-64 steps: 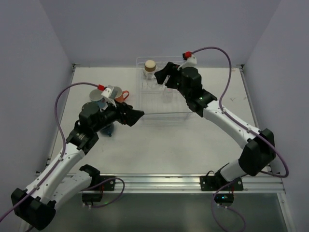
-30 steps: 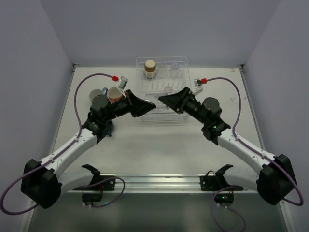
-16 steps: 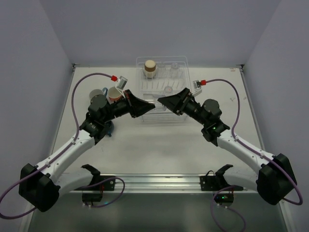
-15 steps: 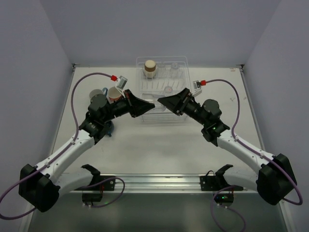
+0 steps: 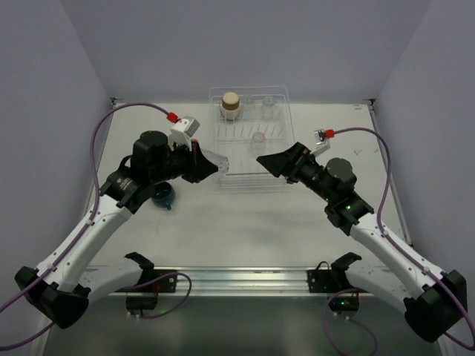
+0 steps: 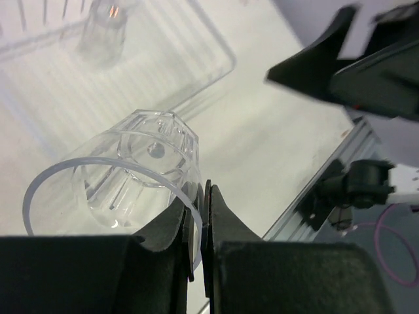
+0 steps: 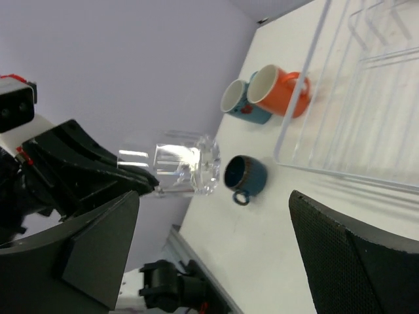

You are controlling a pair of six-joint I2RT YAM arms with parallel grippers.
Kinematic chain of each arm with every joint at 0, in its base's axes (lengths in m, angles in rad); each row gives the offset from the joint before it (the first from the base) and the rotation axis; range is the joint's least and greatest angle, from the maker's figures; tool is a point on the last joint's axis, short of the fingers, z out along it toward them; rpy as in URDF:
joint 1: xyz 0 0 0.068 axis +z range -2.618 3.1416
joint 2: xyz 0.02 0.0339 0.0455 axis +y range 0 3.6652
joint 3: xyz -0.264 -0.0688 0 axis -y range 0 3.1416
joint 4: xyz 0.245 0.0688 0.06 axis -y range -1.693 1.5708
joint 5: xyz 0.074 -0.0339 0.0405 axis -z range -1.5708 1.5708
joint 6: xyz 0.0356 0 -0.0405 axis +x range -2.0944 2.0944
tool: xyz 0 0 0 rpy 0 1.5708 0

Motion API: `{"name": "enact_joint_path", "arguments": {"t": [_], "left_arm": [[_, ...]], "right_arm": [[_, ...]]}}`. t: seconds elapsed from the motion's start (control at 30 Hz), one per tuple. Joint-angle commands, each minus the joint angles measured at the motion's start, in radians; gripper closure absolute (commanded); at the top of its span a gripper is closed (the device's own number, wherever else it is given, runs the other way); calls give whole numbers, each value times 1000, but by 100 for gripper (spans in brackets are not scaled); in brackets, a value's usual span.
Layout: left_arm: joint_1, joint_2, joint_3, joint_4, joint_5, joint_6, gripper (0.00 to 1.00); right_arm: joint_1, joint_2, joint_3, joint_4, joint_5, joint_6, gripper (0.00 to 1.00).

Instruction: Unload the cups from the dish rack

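Observation:
My left gripper [image 5: 208,166] is shut on the rim of a clear tumbler [image 6: 124,176], which it holds on its side in the air by the dish rack's [image 5: 249,159] front left corner. The tumbler [image 7: 177,169] also shows in the right wrist view. My right gripper [image 5: 266,162] hangs open and empty over the rack's front edge, apart from the tumbler. A brown cup [image 5: 231,104] and a clear tumbler [image 5: 258,137] stand in the rack. An orange mug [image 7: 278,90] and two blue mugs [image 7: 239,101] [image 7: 244,176] rest on the table left of the rack.
The dark blue mug [image 5: 163,197] lies under my left arm. The rack's near rim [image 6: 196,78] runs just beyond the held tumbler. The side walls close the table in, and a metal rail [image 5: 245,280] edges its front.
The two grippers met at the rack's front. My left gripper shut on the tumbler and drew back left with it. My right gripper opened, let it go and pulled back right.

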Motion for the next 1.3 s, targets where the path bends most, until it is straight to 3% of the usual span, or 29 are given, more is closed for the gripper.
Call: {"name": "enact_joint_path", "arguments": {"t": [0.0,0.2,0.5,0.63,0.9,1.0,1.2,1.27], "left_arm": [[-33,18,47,-374,-162,139,100],[-54,55,-36,-528,-329,159,100],[-145,213,-156,-491,-470,116,100],[-229,274,-154,-453,-487,81,100],[-283,349,-145,-425,-570,50,100],[-287,372,-133,-427,-619,52,93],[-291,406,-151,-367,-661,43,92],[-292,392,-156,-356,-672,37,87]], "right_arm": [[-3,-66,84,-250,146,-205,1],[-4,-66,168,-479,210,-342,1],[-3,-71,133,-456,206,-354,1],[-3,-55,127,-439,200,-359,1],[-3,-45,121,-436,214,-379,1],[-1,-46,116,-432,217,-382,1],[-3,-62,105,-418,209,-379,1],[-1,-60,108,-422,207,-383,1]]}}
